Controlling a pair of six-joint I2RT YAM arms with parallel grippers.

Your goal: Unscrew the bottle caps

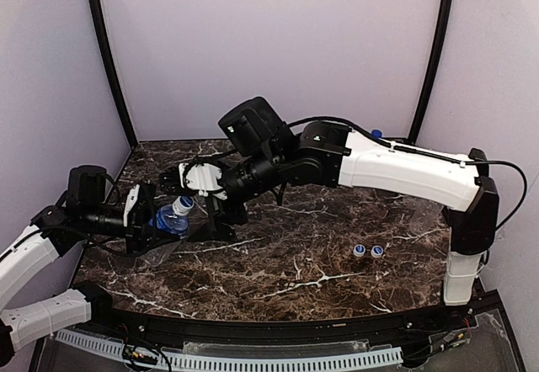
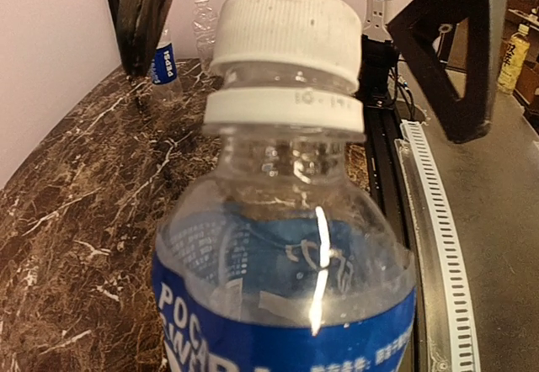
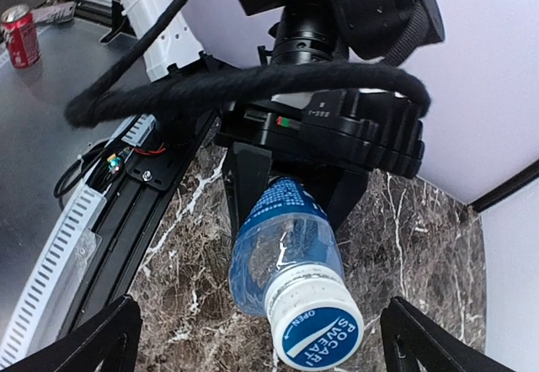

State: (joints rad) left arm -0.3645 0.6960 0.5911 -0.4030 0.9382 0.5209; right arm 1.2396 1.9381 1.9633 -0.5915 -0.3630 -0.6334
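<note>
Well, the cap [image 3: 318, 326] sits between right gripper's [image 3: 263, 338] spread fingers [image 3: 101, 338] (touching neither).

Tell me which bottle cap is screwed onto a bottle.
The white-and-blue round plastic cap on the blue-labelled clear bottle in the left pincer; the two loose caps lie on the marble table.

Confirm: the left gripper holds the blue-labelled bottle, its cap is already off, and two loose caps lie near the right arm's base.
Not off: the left wrist view shows the white-and-blue cap on the blue-labelled bottle. The left gripper does hold it, and two loose caps do lie near the right arm's base.
</note>
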